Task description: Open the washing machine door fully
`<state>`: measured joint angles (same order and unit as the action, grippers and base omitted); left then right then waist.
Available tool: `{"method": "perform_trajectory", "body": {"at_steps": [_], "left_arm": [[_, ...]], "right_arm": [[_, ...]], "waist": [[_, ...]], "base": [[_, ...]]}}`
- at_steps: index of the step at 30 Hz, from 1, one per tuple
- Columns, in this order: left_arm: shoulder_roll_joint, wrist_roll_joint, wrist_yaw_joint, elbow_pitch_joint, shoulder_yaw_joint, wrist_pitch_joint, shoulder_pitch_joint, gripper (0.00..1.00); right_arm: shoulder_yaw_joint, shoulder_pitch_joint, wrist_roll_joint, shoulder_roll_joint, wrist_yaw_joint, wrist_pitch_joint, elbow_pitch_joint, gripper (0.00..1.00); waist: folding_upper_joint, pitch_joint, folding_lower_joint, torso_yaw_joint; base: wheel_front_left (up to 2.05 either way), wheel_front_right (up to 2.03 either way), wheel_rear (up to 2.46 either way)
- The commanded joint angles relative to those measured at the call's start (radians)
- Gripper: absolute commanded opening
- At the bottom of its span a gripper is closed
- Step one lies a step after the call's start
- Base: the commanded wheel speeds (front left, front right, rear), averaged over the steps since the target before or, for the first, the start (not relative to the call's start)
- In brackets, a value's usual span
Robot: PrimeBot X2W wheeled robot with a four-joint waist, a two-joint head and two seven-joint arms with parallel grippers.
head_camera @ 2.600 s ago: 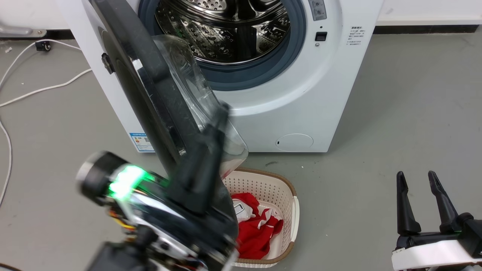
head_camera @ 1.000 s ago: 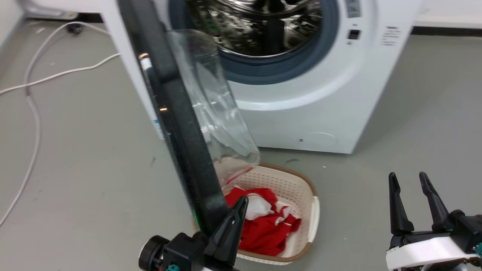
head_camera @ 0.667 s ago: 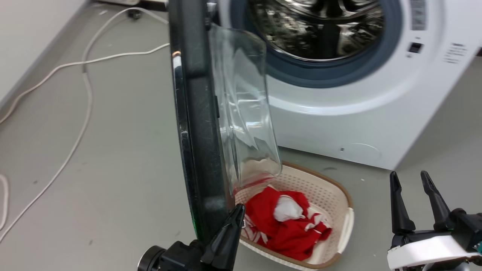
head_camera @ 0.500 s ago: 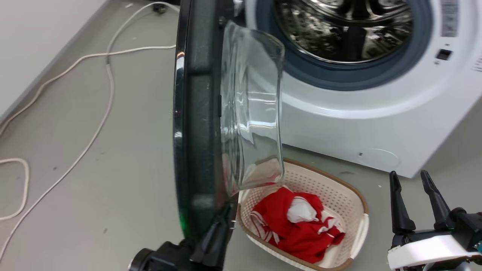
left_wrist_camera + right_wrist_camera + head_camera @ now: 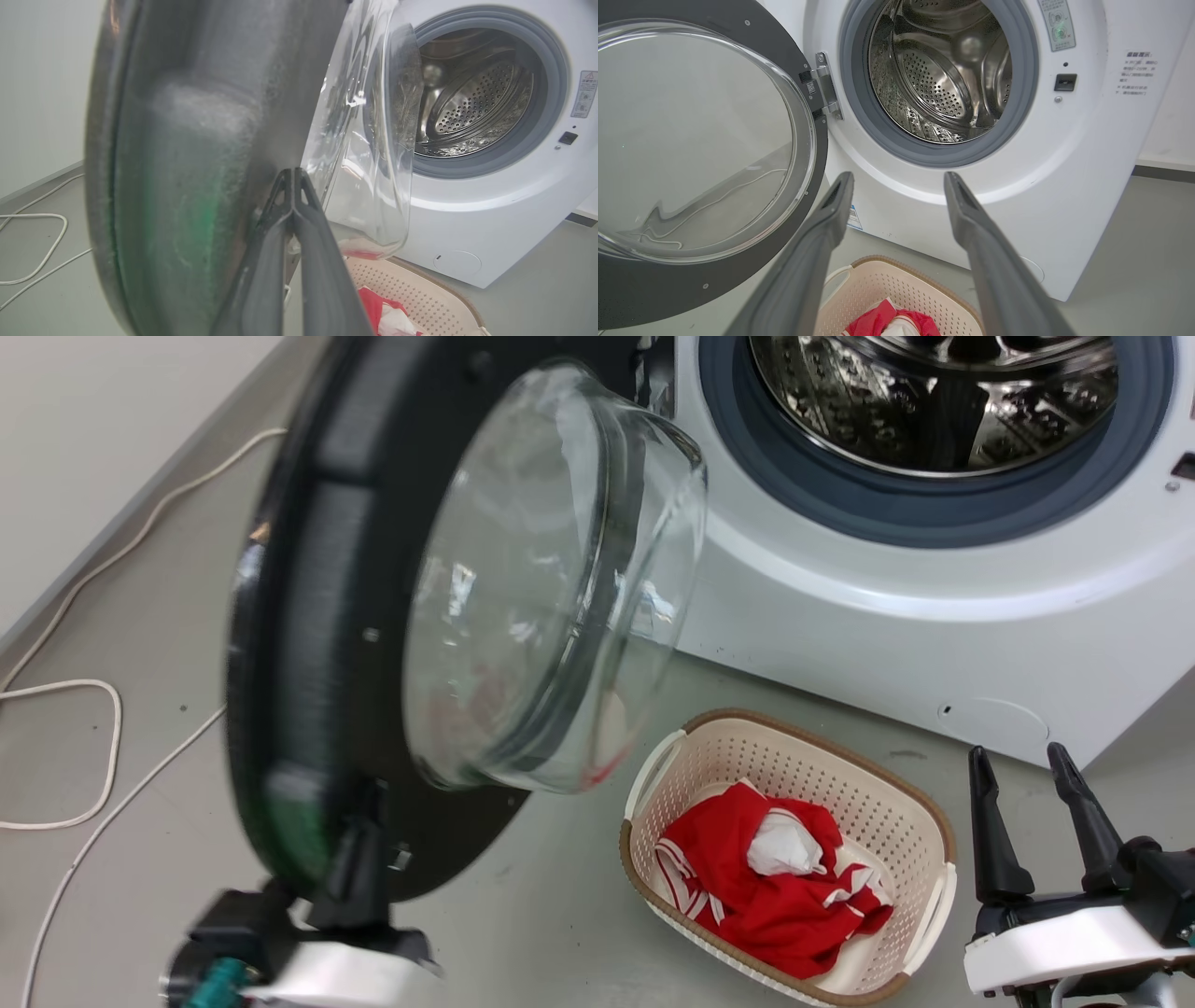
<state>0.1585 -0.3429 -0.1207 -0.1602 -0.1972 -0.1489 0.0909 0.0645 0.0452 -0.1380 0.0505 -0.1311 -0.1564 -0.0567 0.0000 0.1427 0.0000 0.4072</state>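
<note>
Where the head view blurs it, the left gripper (image 5: 293, 174) is seen in its wrist view clenched, tips against the washing machine door (image 5: 317, 644), hung open left of the drum (image 5: 938, 79); right gripper (image 5: 1019, 758) is held spread, apart

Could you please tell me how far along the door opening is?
Done: the large round glossy black door with its clear glass bowl stands swung wide, steel drum fully exposed. In hand: the left gripper, shut, sits by its lower rim. Left: perhaps a little more swing; right gripper idle, open.
</note>
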Motion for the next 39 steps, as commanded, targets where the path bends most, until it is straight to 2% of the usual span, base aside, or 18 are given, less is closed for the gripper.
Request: {"method": "perform_trajectory", "body": {"at_steps": [1,12,24,28,33,39], "left_arm": [[0.022,-0.023,-0.017,0.033,0.063,-0.023,-0.044,0.0],[0.108,-0.097,0.01,0.232,0.267,-0.105,-0.206,0.0],[0.158,-0.081,0.058,0.422,0.39,-0.117,-0.341,0.0],[0.135,-0.053,0.066,0.42,0.423,-0.116,-0.327,0.0],[0.087,0.006,0.067,0.352,0.443,-0.116,-0.253,0.0],[-0.003,0.076,0.072,0.223,0.441,-0.116,-0.147,0.0]], "right_arm": [[0.004,-0.017,0.009,-0.001,0.001,0.007,-0.009,1.0],[0.016,-0.052,0.028,-0.001,0.001,0.027,-0.042,1.0],[0.011,-0.069,0.025,-0.001,0.001,0.028,-0.041,1.0],[0.012,-0.072,0.018,-0.001,0.001,0.02,-0.034,1.0],[0.01,-0.065,0.01,-0.001,0.001,0.012,-0.015,1.0],[0.002,-0.056,0.001,-0.001,0.001,0.011,0.01,1.0]], "waist": [[0.0,0.017,0.0,-0.009],[0.0,0.075,0.0,-0.043],[0.0,0.104,0.0,-0.08],[0.0,0.098,0.0,-0.097],[0.0,0.073,0.0,-0.122],[0.0,0.034,0.0,-0.153]], "base": [[0.0,0.0,0.0],[0.0,0.0,0.0],[0.0,0.0,0.0],[0.0,0.0,0.0],[0.0,0.0,0.0],[0.0,0.0,0.0]]}}
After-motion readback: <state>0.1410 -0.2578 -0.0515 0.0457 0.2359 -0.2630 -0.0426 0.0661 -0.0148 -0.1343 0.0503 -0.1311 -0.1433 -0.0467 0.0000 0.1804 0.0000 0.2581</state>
